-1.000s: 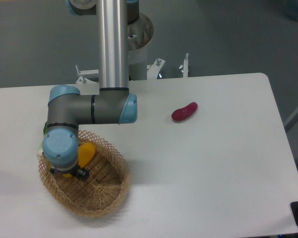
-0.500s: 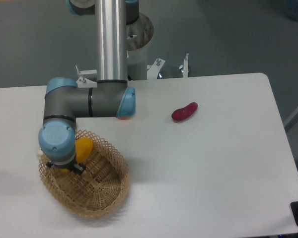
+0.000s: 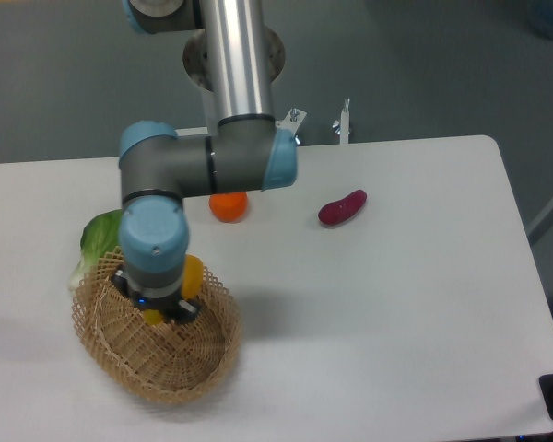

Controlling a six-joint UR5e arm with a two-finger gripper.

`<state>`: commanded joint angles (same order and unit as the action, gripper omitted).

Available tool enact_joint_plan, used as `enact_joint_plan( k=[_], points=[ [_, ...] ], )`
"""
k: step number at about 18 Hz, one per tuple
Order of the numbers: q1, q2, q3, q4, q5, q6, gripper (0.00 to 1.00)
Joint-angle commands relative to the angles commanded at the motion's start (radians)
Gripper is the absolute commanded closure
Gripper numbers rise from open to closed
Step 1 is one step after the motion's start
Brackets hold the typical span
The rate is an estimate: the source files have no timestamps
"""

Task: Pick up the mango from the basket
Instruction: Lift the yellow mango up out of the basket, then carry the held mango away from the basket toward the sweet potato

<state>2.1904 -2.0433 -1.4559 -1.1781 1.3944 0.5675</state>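
Leafy green vegetable (image 3: 97, 235): on the table at the far left, touching the basket's far-left rim.
Basket (image 3: 180, 368): near left of the table (image 3: 396, 322), woven wicker.
Gripper (image 3: 157, 313): under the arm's wrist, above the far part of the basket; fingers visible below the wrist, closed on the mango.
Mango (image 3: 192, 273): yellow, showing just beside the wrist, over the basket's far rim.
Orange (image 3: 229, 206): on the table beyond the basket, partly behind the arm.
Dark red vegetable (image 3: 342, 207): to the right, well apart from the basket.
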Motion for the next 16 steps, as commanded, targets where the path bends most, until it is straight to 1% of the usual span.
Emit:
enact_joint_plan(
  k=[1,4,6,8,11,13,16],
  points=[
    [0.011,0.000,0.008,0.000,0.008,0.026,0.76],
    [0.055,0.002,0.011,0.008,0.086,0.116,0.76],
    [0.092,0.002,0.009,0.031,0.098,0.123,0.76],
    [0.136,0.006,0.011,0.038,0.100,0.136,0.74],
    [0.193,0.014,0.009,0.043,0.109,0.250,0.74],
    [0.235,0.026,0.011,0.037,0.149,0.325,0.74],
    [0.296,0.026,0.015,0.037,0.189,0.402,0.74]
  ],
)
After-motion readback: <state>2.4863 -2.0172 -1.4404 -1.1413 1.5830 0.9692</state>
